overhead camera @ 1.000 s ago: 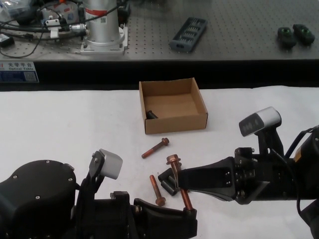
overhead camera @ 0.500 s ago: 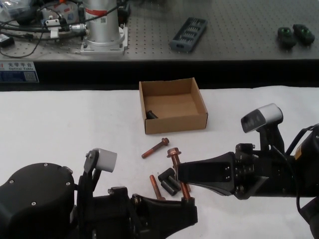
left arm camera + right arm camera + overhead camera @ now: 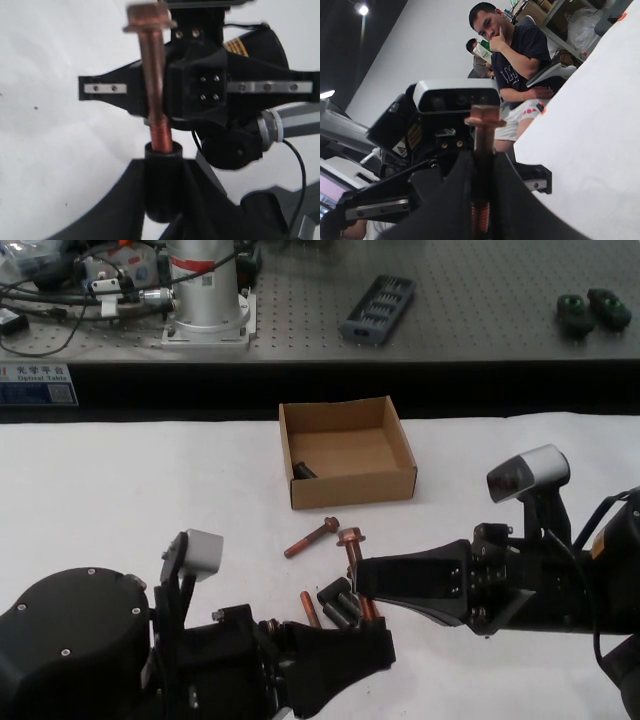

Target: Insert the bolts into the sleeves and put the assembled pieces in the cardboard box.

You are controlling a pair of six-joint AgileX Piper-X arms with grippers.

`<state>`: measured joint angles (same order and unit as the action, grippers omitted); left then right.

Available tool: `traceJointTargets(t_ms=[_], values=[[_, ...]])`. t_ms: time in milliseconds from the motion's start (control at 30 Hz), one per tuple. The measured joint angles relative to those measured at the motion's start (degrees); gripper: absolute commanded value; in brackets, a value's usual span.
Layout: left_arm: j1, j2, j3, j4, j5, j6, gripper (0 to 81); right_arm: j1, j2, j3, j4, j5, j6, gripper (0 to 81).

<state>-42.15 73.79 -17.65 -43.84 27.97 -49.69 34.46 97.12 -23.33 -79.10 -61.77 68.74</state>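
Where inside sleeve [image 3: 162,192], bolt [image 3: 151,85] tip hidden.

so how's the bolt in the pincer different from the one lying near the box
The held bolt stands upright, head up; the loose bolt lies flat on the table. The held bolt is clamped in the right pincer; nothing grips the loose bolt. The held bolt's threaded end sits at the mouth of a black sleeve; the loose bolt has no sleeve. Both are copper-coloured with flanged heads.
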Motion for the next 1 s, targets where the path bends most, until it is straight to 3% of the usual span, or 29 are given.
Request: traceJointTargets(t_ms=[300,733,1000], values=[[0.00,0.00,0.00,-0.22,-0.77,1.33,2.4,0.00,0.00,-0.06,-0.23,-0.97,-1.79,2.1],[0.00,0.00,0.00,-0.10,0.30,21.28,2.4,-0.21,0.00,-0.06,-2.60,-3.89,-6.17,1.7],[0.00,0.00,0.00,-0.10,-0.56,25.75,2.4,-0.21,0.00,-0.06,-3.02,-4.04,-11.92,1.6]])
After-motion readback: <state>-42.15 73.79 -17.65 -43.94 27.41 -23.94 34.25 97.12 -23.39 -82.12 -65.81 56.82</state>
